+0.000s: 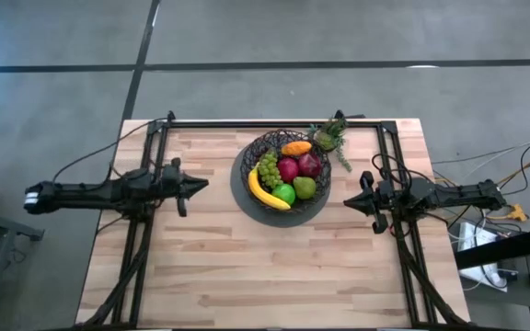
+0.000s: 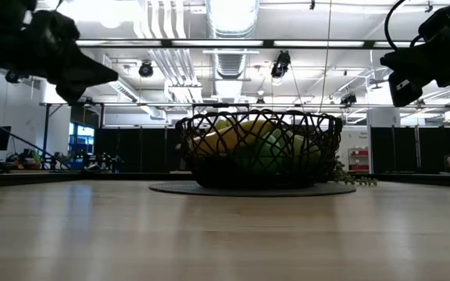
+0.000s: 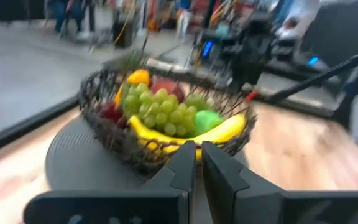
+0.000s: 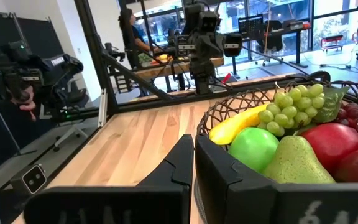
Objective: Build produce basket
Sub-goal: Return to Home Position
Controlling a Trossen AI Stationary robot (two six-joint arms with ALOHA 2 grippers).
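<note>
Left jaws and right jaws are closed and empty, either side of the basket [image 1: 261, 144] mid-table [image 1: 247, 267]. All the produce [image 1: 288, 170] I see lies inside it; I judge only homing is left.

High cam sits way up, looking straight down on the whole worktop [image 1: 210, 267], with the basket [image 1: 254, 152] toward the far middle. Low cam is at worktop height, looking level across at the basket from fairly close, with the room behind. Each wrist cam looks past its own end effector, left [image 3: 198, 150] and right [image 4: 193, 148], at the basket from opposite sides. The right one is much nearer. All four views share the basket.
</note>
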